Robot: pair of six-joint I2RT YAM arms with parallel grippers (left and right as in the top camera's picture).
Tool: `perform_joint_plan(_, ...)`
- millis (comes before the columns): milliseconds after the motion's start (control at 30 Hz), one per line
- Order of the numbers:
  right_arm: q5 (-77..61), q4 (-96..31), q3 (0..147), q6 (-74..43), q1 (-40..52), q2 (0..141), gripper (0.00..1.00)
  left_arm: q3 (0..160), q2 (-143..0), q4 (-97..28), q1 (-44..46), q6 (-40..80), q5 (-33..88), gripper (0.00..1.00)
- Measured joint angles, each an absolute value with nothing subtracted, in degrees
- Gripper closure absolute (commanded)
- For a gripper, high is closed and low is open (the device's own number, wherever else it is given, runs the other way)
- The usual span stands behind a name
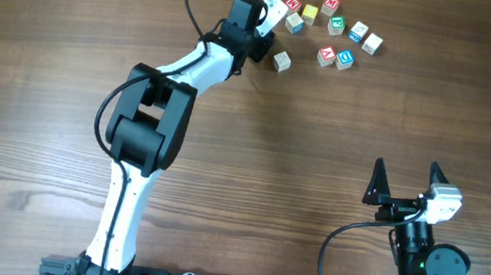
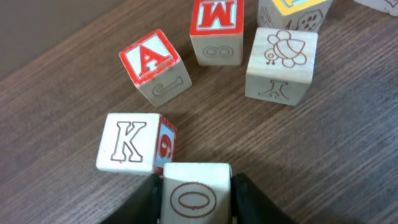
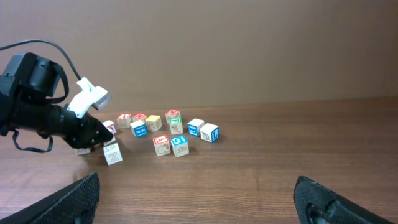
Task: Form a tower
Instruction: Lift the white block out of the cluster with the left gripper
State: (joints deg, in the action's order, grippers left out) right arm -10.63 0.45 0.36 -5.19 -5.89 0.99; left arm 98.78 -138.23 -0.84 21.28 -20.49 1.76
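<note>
**A:** Where does the tower stand?

**B:** Nowhere that I can see. From overhead, every cube seems to lie singly on the surface (image 1: 71,20), in a loose cluster at the far side. The right wrist view is too small to rule out 1 cube sitting on another.

**A:** What is the left pincer (image 2: 197,183) doing?

**B:** It is closed on the O cube (image 2: 196,199). A dark finger lies against each side face, and the O face is turned toward the camera. Gripping 2 opposite flat sides keeps the cube square, and I judge that matters for setting it level on another cube.

**A:** What are its neighbours?

**B:** The K cube (image 2: 127,144) sits just beside it on the left, close enough that I cannot tell whether they touch. The A cube (image 2: 152,62), the M cube (image 2: 216,25) and the bee cube (image 2: 283,59) lie farther on, clear of the fingers.

**A:** What is the risk?

**B:** The K cube could be dragged along. A straight lift looks like the safest way out.

**A:** And the right pincer (image 1: 405,185)?

**B:** It is spread wide and holds nothing. It sits near its own base, well apart from the cubes, probably parked there so that 1 arm can work without crowding.

**A:** How far along is the task?

**B:** Early, I would say. This looks like a first pick, and no base cube has been chosen yet.
</note>
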Motion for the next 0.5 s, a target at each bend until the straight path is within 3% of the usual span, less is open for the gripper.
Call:
perform_joint_plan(300,-10.6,0.4,0.4,-5.2,-5.9,1.0,0.0,110.1,-139.1,-10.6,21.7,-20.6,1.3,0.69)
perform_joint_plan(500,-10.6,0.4,0.4,-5.2,-5.9,1.0,0.0,112.5,-131.4,-31.5,23.7,-20.4,0.9,0.75)
